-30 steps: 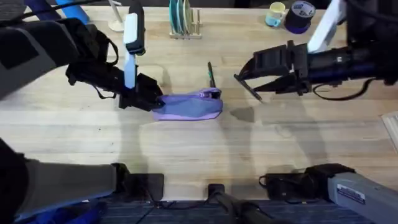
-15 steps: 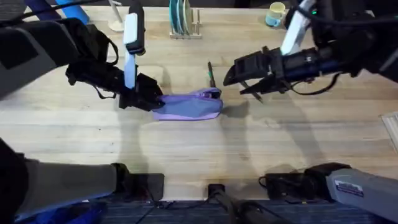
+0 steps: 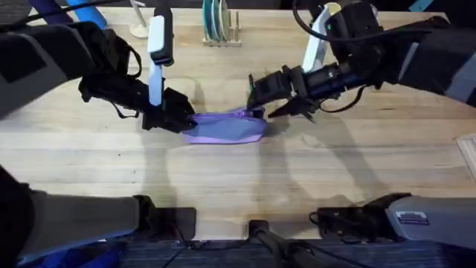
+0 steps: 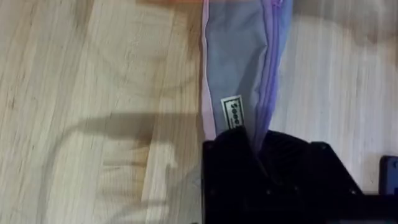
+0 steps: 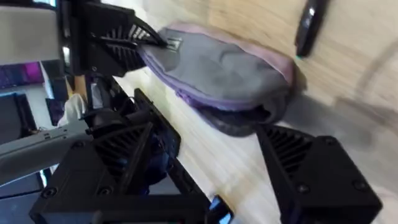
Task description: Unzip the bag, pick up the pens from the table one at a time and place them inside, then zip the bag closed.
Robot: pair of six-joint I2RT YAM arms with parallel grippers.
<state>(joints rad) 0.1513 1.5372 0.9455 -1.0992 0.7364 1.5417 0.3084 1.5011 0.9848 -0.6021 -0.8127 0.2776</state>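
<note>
The lavender bag [image 3: 223,128] lies on the table [image 3: 238,186] just left of centre. My left gripper [image 3: 175,115] is shut on the bag's left end; in the left wrist view its black fingers [image 4: 249,155] pinch the fabric of the bag [image 4: 239,68] beside the zipper. My right gripper [image 3: 259,97] is open at the bag's right end. In the right wrist view its fingers [image 5: 311,174] stand wide apart on either side of that end of the bag [image 5: 224,68]. One dark pen [image 5: 308,22] lies on the wood just beyond the bag.
Along the far edge stand a rack with plates [image 3: 219,22], a mug [image 3: 329,15] and a purple roll [image 3: 359,18]. Bare wood stretches in front of the bag towards the arm bases.
My right arm has swung left across the table and brought its open gripper to the bag's right end. The left gripper and the bag have not moved.
</note>
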